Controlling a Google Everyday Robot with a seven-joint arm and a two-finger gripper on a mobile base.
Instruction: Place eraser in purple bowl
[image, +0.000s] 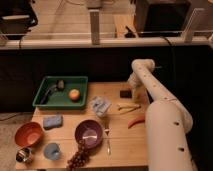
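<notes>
The eraser (125, 93) is a small black block lying on the wooden table (125, 147) at its far right. My gripper (133, 88) hangs down from the white arm, right beside and just above the eraser, at its right. Whether it touches the eraser cannot be seen. The purple bowl (89, 133) stands upright near the table's front middle, well to the front left of the gripper, with a pale shiny inside.
A green tray (47, 103) at the back left holds an orange (74, 94) and a dark object. An orange bowl (28, 134), blue sponge (52, 121), blue cup (51, 150), grapes (78, 156), crumpled bag (101, 105) and red chili (136, 121) lie around the purple bowl.
</notes>
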